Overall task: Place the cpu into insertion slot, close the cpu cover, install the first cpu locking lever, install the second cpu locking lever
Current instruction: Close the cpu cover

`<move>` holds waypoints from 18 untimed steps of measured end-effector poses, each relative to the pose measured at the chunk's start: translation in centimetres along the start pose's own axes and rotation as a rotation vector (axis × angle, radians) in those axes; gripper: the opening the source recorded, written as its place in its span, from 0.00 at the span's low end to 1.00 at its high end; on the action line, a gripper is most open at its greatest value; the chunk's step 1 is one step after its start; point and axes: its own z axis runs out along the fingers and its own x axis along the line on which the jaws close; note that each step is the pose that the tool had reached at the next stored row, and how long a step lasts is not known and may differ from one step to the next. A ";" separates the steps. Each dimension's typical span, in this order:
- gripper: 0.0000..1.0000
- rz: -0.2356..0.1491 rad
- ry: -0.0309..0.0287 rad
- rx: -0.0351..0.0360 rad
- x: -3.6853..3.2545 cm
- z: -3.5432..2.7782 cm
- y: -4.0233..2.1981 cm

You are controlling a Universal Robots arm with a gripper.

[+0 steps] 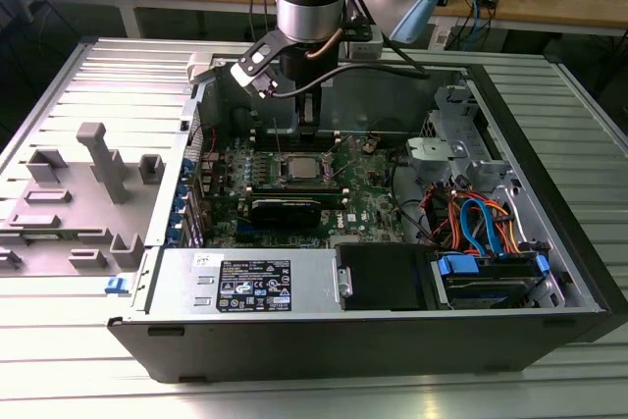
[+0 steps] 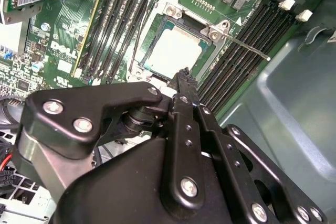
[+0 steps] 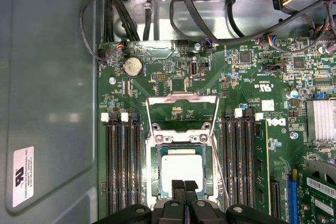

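The pincer (image 3: 184, 184), fingers together and holding nothing, likely to form one narrow pushing tip, hovers just above the cpu (image 3: 181, 169) seated with its cover raised (image 3: 181, 138), a locking lever (image 2: 247, 45) beside it unlatched

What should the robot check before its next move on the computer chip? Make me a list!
1. Is the cpu in the insertion slot? Ok: its silver top lies flat inside.
2. Is the cpu cover down? Not ok: the frame stands open, away from the chip.
3. Is the locking lever latched? Not ok: in the second wrist view it sticks out free beside the socket.
4. Is the claw shut and empty? Ok: its tips are together, with nothing between them.
5. Is the claw touching the chip? Cannot tell: the tips sit over the chip's edge in both wrist views.
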 end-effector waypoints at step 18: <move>0.11 0.000 0.0000 0.0001 0.00 -1.29 0.14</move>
